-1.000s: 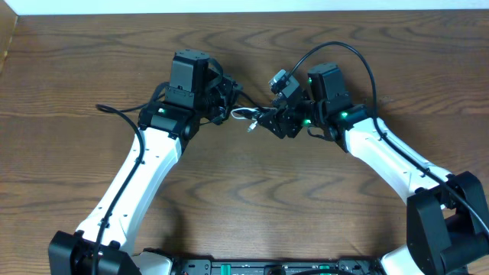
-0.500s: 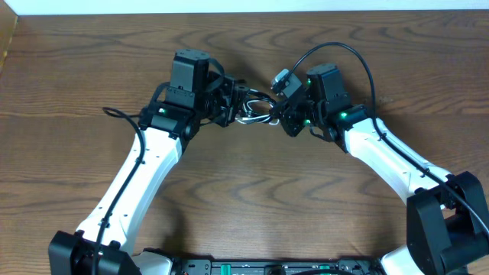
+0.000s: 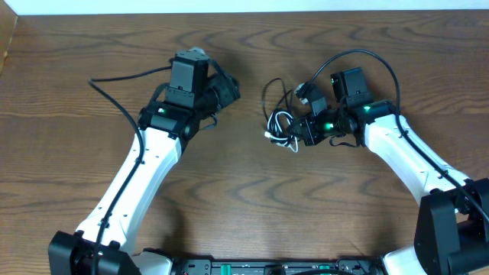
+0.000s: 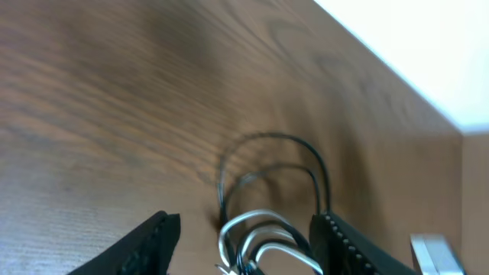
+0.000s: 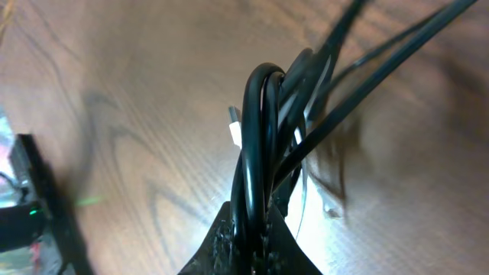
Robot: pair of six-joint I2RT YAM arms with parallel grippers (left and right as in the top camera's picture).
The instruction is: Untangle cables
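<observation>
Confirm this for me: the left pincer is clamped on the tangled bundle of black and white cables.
Wrong arm. The right pincer is clamped on the tangled bundle of black and white cables. The right wrist view shows black strands pinched between its fingers. In the overhead view the left pincer stands apart from the bundle, and the left wrist view shows its jaws open.

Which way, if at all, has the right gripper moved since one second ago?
Yes. The right gripper moved rightward and slightly away from the table's far edge, holding the cables.
</observation>
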